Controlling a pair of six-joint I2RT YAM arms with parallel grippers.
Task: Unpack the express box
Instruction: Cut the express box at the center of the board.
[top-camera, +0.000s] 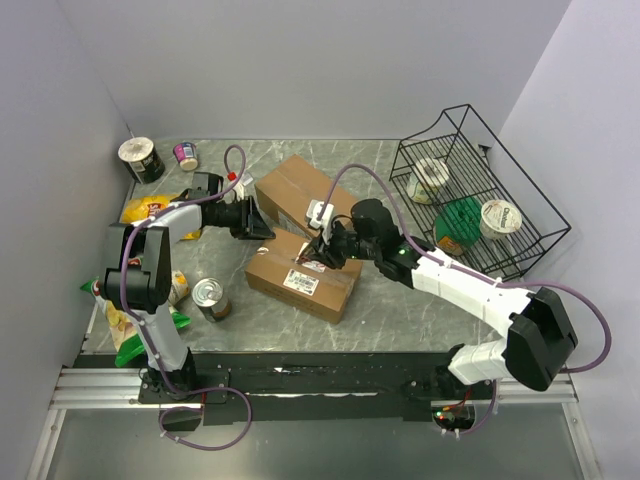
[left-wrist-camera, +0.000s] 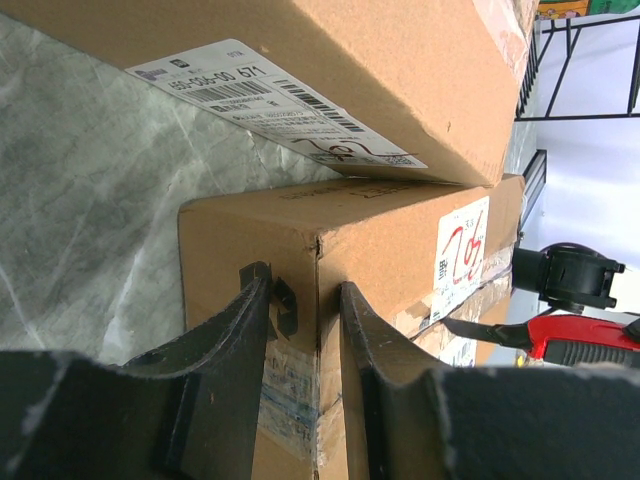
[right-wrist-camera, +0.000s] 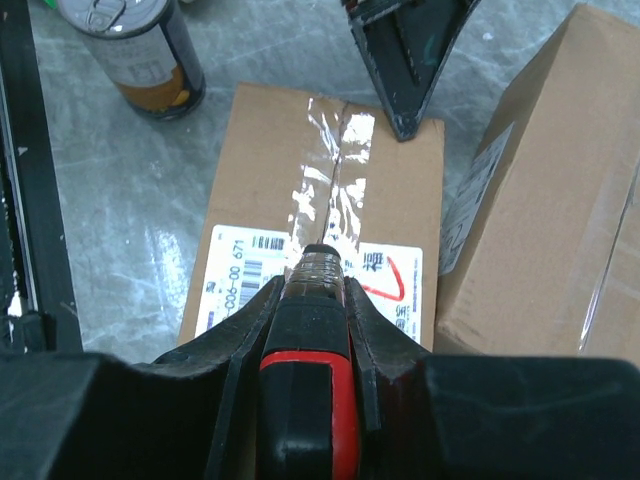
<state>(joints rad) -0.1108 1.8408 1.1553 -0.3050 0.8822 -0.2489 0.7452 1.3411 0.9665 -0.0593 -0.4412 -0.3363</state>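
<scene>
Fingers (right-wrist-camera: 370, 325) of the right gripper (right-wrist-camera: 315, 290) are clamped on either side of a red-and-black utility knife (right-wrist-camera: 310, 395), which is held pointing away from the wrist. Its thin blade is laid along the strip of clear tape (right-wrist-camera: 335, 150) that runs down the middle of the top face of the brown cardboard express box with a white shipping label (right-wrist-camera: 255, 150). The blade's tip is seen just past the label's far edge; whether it is cutting into the tape cannot be told.

The left gripper (left-wrist-camera: 300, 285) is set against the far left end of the same box. Its fingers are parted by a narrow gap, and the edge where the top face meets the end face is seen running through that gap.

The express box is laid flat near the middle of the grey marbled table top (top-camera: 390, 320), with its taped seam and label turned upward. A second brown cardboard box (top-camera: 295, 185) is placed on its far side, up against it.

A silver tin can with a yellow-brown label (top-camera: 211, 298) is stood upright left of the express box, apart from it. A yellow snack bag (top-camera: 148, 208) is seen near the left wall. A black wire basket (top-camera: 520, 169) is set at the far right, well apart from the boxes, and several round cups are held in it.
</scene>
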